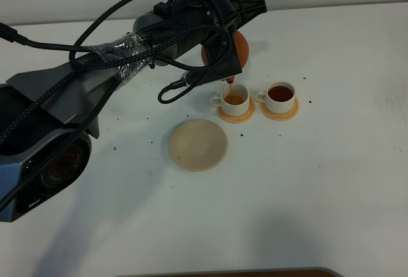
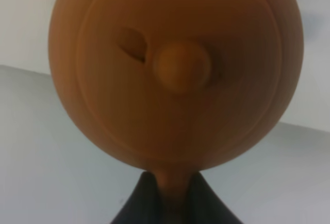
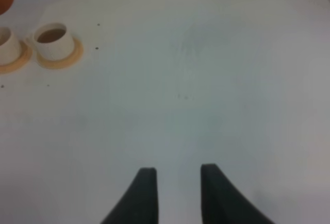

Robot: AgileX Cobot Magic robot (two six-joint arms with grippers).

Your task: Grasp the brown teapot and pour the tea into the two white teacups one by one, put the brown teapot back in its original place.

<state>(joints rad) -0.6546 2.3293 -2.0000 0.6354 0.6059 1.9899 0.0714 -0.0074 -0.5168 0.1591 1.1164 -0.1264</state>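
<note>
Brown teapot (image 1: 242,49) tilted, pouring into teacup (image 1: 234,96)

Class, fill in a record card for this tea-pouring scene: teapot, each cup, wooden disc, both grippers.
teapot: tilted, lifted by the left gripper, which is clamped on its handle; tea runs from the spout
cup under the spout: on an orange coaster, partly filled
other cup: on a second coaster, holds dark tea
wooden disc: nothing on it, close to the cups
right gripper: open, holding nothing, over the table
</note>
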